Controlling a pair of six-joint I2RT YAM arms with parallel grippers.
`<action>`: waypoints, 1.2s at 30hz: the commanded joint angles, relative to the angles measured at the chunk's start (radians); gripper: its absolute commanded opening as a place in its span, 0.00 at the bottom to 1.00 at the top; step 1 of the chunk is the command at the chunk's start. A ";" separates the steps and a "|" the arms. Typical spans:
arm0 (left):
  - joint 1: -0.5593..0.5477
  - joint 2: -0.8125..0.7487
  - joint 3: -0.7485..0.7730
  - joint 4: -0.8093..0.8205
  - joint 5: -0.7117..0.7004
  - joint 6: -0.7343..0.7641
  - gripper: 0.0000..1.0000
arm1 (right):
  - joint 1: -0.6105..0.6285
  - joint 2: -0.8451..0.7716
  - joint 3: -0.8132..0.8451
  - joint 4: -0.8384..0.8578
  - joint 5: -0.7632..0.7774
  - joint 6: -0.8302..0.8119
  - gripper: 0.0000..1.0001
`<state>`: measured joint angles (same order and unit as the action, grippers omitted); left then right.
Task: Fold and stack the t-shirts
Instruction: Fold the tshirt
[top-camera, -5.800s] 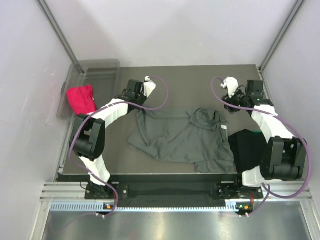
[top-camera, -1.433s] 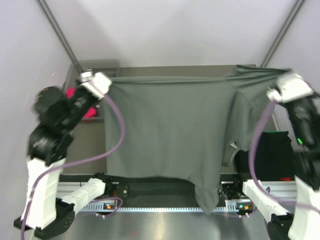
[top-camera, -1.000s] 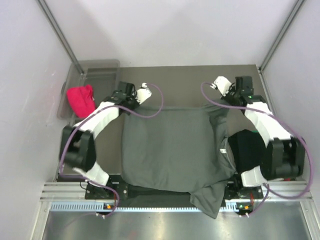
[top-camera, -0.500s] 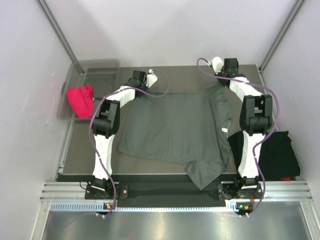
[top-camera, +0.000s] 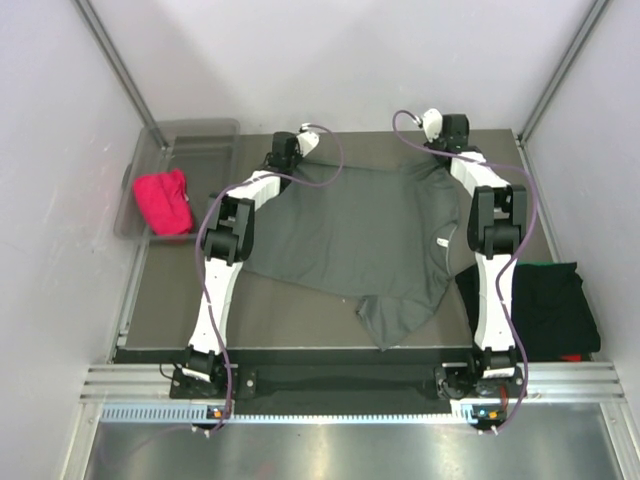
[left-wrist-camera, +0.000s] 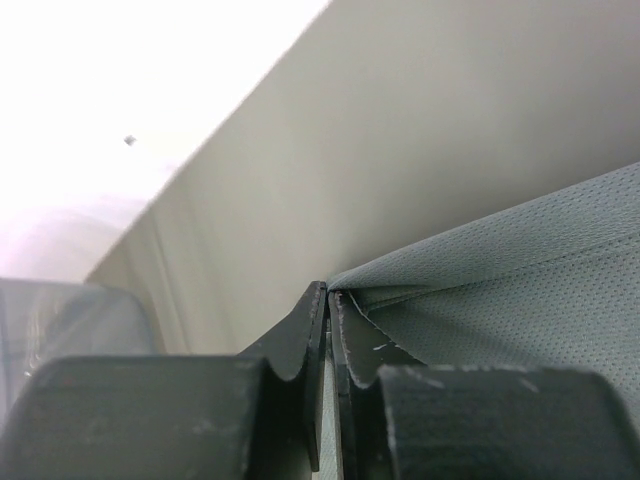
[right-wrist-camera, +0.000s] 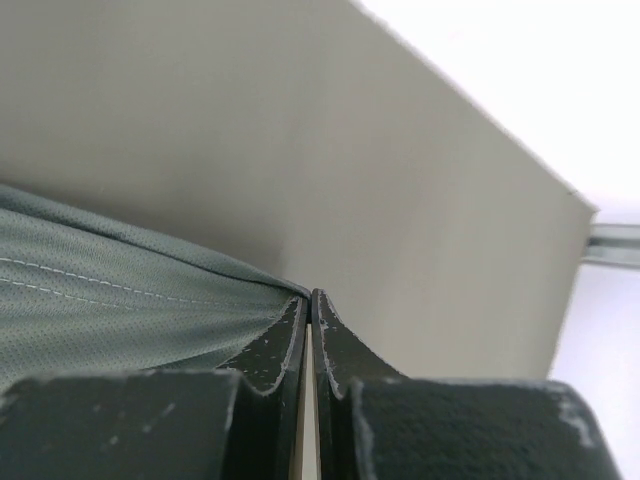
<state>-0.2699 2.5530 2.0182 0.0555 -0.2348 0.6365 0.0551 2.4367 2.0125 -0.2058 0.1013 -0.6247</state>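
Note:
A dark grey t-shirt (top-camera: 370, 235) lies spread on the table, pulled toward the far edge, its small white neck label (top-camera: 441, 242) at the right. A crumpled end (top-camera: 392, 315) trails toward the near side. My left gripper (top-camera: 283, 158) is at the shirt's far left corner, and its jaws are shut on the cloth edge (left-wrist-camera: 345, 292) at the tips. My right gripper (top-camera: 447, 142) is shut on the far right corner (right-wrist-camera: 290, 290). A black folded t-shirt (top-camera: 545, 300) rests at the table's right side.
A clear plastic bin (top-camera: 200, 135) at the far left holds a red cloth (top-camera: 163, 200). Both arms are stretched far out over the table (top-camera: 180, 300). White enclosure walls stand close on three sides, and the metal rail (top-camera: 340, 385) runs along the near edge.
Both arms reached further toward the far edge, dragging the grey shirt with them. Its trailing end, which hung over the near edge, now lies on the table.

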 joint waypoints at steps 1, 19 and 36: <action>0.011 0.010 0.083 0.136 -0.003 0.018 0.09 | -0.014 -0.015 0.069 0.080 0.020 -0.012 0.00; 0.006 -0.255 -0.114 0.008 0.135 -0.005 0.00 | -0.012 -0.468 -0.385 0.098 -0.098 0.059 0.00; 0.017 -0.448 -0.381 -0.003 0.187 0.164 0.00 | -0.009 -0.827 -0.822 0.034 -0.204 0.106 0.00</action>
<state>-0.2665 2.1681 1.6569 0.0406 -0.0669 0.7727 0.0456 1.6974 1.2247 -0.1764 -0.0711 -0.5449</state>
